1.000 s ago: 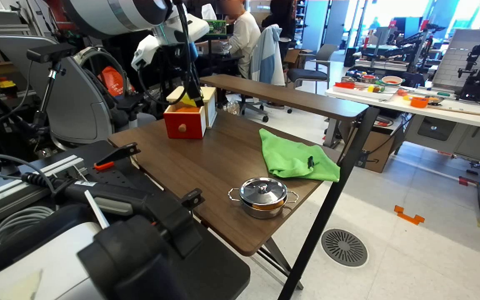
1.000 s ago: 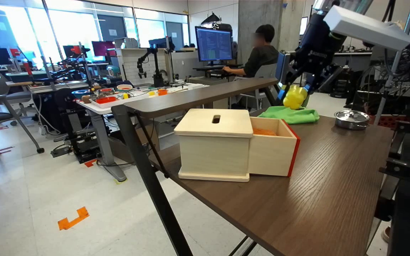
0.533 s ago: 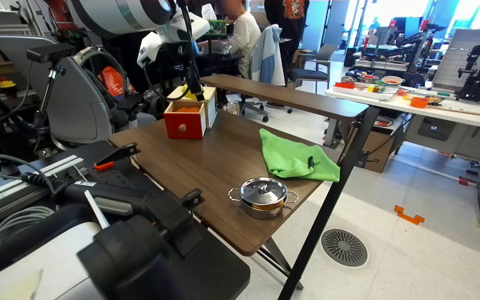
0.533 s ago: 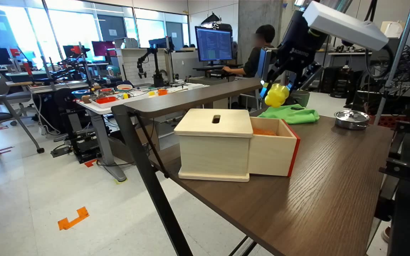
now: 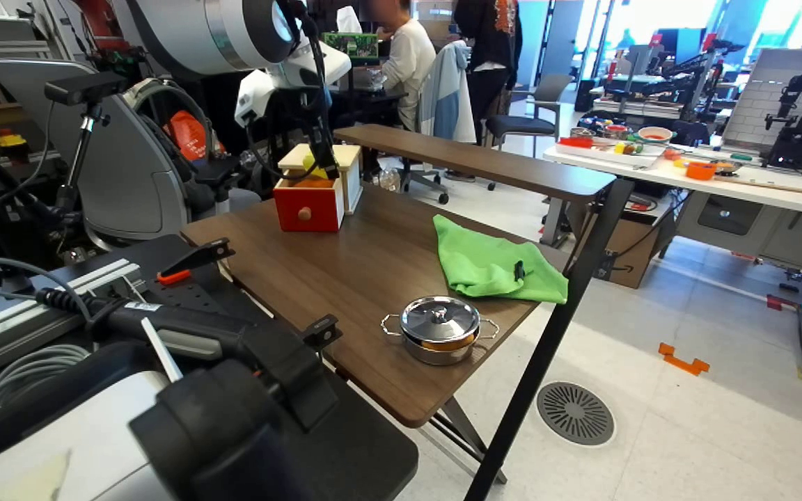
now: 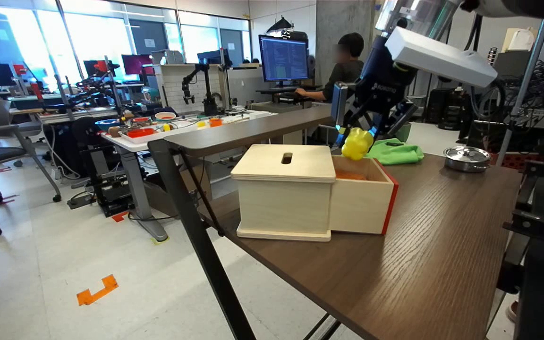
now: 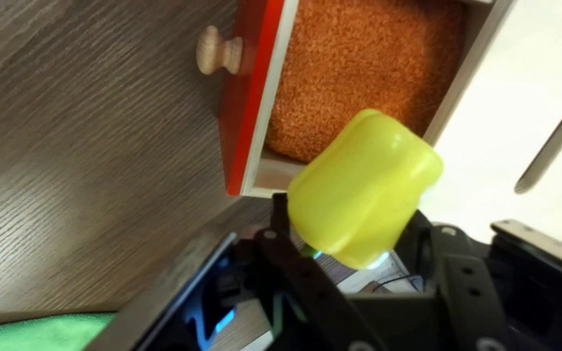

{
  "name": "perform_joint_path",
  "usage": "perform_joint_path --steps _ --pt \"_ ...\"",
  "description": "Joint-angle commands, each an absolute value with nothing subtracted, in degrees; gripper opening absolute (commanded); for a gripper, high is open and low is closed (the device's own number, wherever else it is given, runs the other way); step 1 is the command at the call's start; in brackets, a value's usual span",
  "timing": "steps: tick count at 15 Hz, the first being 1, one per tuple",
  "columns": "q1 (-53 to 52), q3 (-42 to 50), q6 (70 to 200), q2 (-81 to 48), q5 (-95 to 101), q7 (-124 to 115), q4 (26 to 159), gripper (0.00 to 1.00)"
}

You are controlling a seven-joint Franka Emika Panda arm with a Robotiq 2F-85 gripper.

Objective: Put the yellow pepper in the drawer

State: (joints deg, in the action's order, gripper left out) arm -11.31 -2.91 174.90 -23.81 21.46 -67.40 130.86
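We count one yellow pepper (image 7: 364, 190) pinched between two jaws, parted by its width (lettering (image 6: 385, 88) above reads ROBOTIQ). It hangs above one open drawer (image 7: 250, 107), hiding part of the orange lining (image 7: 369, 63); whether wholly within it, we cannot tell. Farther along the bench (image 6: 442, 236) lie one green cloth (image 7: 37, 336), cut off in the wrist view, and one lidded steel pot (image 6: 467, 159).

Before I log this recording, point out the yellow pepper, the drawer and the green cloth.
Yellow pepper (image 7: 364, 190): wrist view, middle of its body.
Drawer (image 6: 361, 204): in an exterior view, its pale side wall.
Green cloth (image 5: 482, 259): in an exterior view, its middle.
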Motion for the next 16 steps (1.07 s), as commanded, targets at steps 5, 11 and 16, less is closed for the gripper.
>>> perform_joint_path --steps 5,11,16 --pt "-12.85 -3.39 172.19 -27.32 21.7 -66.66 127.03 0.27" --pt "-12.13 -4.3 169.73 -27.38 20.97 -65.93 126.52 0.9" --pt "-11.51 -4.64 168.06 -26.86 20.58 -65.72 126.56 1.0"
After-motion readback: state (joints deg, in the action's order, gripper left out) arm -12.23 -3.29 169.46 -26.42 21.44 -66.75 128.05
